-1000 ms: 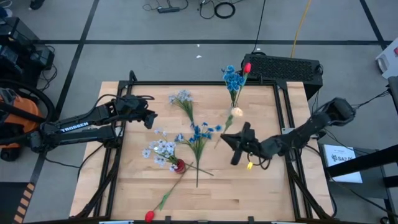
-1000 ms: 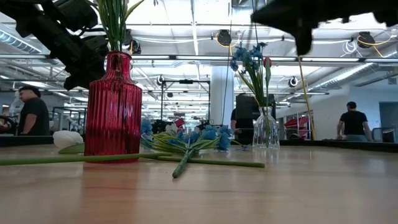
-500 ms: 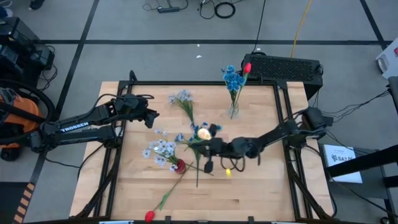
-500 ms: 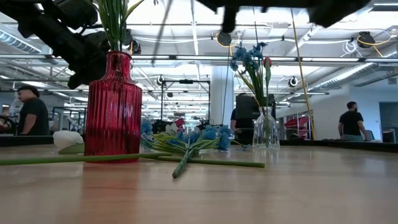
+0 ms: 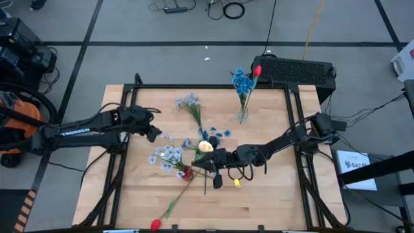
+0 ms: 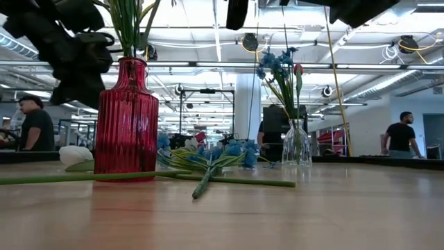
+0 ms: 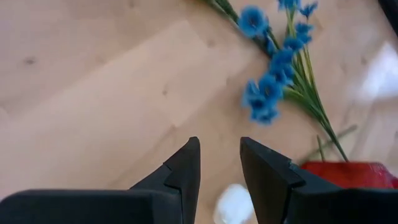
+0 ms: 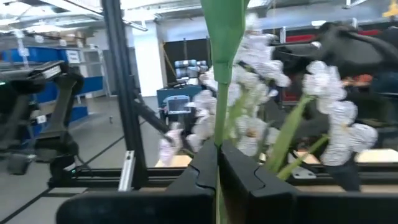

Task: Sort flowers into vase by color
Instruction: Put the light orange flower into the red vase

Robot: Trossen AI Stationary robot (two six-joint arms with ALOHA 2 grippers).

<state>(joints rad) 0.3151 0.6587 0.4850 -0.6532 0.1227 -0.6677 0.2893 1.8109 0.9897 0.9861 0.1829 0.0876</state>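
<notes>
My right gripper (image 5: pixel 211 160) hovers just right of the red ribbed vase (image 5: pixel 186 172), shut on the stem of the white-yellow bloom (image 5: pixel 206 146). Pale blue-white clusters (image 5: pixel 165 155) stand in and beside that vase and fill the right wrist view (image 8: pixel 261 106). A clear vase (image 5: pixel 242 117) at the far side holds bright blue flowers (image 5: pixel 242 81) and a red bud (image 5: pixel 257 70). Another bright blue bunch (image 5: pixel 210 136) lies flat on the table. My left gripper (image 5: pixel 152 131) hangs open left of the flowers, touching nothing. My right gripper pinches the bloom's thin green stem (image 8: pixel 219 158) between its two shut fingers, coming level from the table's right, with the fingers across the stem. The flower stands roughly upright, lifted clear, with the bloom above the fingers and the stem's lower end hanging below them.
A pale blue cluster (image 5: pixel 189 101) lies near the far left, and a red tulip (image 5: pixel 155 224) on a long stem lies by the near edge. Bare wood shows at the near right. A black box (image 5: pixel 294 70) sits behind the table. People stand in the room beyond.
My right gripper has carried the white-yellow bloom from beside the clear vase toward the table's left and near edge, stopping next to the red vase, and has stayed shut on the stem. My left gripper has drifted slightly toward the near edge.
</notes>
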